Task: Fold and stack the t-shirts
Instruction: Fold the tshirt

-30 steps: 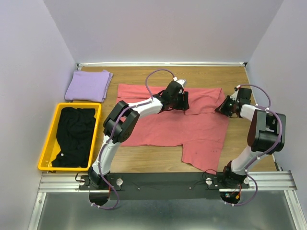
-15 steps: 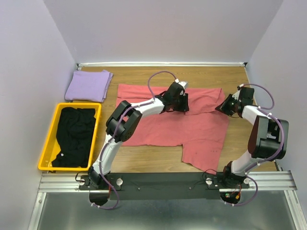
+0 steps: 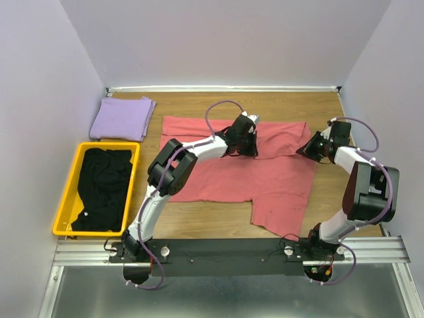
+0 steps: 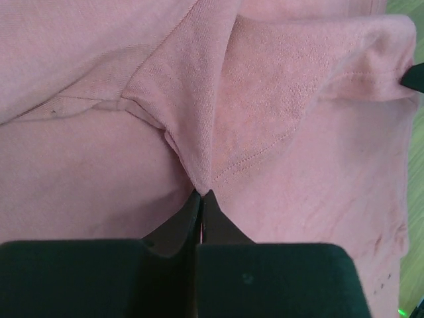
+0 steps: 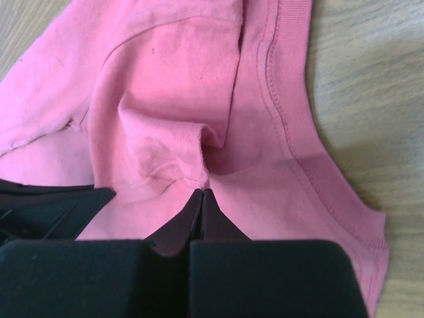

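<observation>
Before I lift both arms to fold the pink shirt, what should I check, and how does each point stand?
1. Left gripper shut on a pinch of the salmon-pink shirt: ok, the cloth peaks into its closed tips.
2. Right gripper shut on the same shirt, beside a stitched hem: ok.
3. How many layers each pinch has caught: cannot tell.
4. Nothing else lying on the pink shirt: ok.
5. Lavender shirt folded and lying apart at the far left: ok.
6. Black shirts inside the yellow bin, out of the way: ok.
</observation>
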Controlling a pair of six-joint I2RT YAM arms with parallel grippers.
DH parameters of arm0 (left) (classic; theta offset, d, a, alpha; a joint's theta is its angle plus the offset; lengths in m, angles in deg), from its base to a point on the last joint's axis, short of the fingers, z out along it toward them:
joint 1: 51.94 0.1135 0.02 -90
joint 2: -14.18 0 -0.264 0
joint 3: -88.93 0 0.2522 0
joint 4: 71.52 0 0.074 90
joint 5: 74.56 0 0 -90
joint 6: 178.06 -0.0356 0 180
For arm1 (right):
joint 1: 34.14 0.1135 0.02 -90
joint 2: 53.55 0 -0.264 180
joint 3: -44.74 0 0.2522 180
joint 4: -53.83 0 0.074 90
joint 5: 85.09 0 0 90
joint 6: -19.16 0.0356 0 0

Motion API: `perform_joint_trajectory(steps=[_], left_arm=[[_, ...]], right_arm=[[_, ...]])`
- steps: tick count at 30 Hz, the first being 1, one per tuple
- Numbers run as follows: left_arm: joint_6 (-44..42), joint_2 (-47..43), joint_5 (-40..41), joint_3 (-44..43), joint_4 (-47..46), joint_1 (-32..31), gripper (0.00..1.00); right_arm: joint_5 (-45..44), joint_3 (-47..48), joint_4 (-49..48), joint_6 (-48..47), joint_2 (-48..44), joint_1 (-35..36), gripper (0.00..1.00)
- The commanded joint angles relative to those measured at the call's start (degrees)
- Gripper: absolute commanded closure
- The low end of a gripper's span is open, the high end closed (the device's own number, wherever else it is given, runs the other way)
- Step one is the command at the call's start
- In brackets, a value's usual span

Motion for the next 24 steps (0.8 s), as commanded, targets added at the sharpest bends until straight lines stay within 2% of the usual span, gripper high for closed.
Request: perform_joint_trajectory(steps=[1, 14, 24], left_arm=[[0.82, -2.09, -2.10, -1.37, 0.94, -0.48, 0.98], [-0.93, -1.74, -7.10, -5.23, 8.14, 2.15, 0.98], [-4.18, -1.91, -10.88, -7.61, 13.51, 3.74, 0.98]], right_arm=[[0.31, 0.51, 4.24, 0.79, -3.73, -0.41, 0.99], [-3.56, 3.77, 17.24, 2.72, -6.38, -0.50, 0.99], [-4.70, 3.94, 21.38, 3.86, -6.38, -0.50, 0.99]])
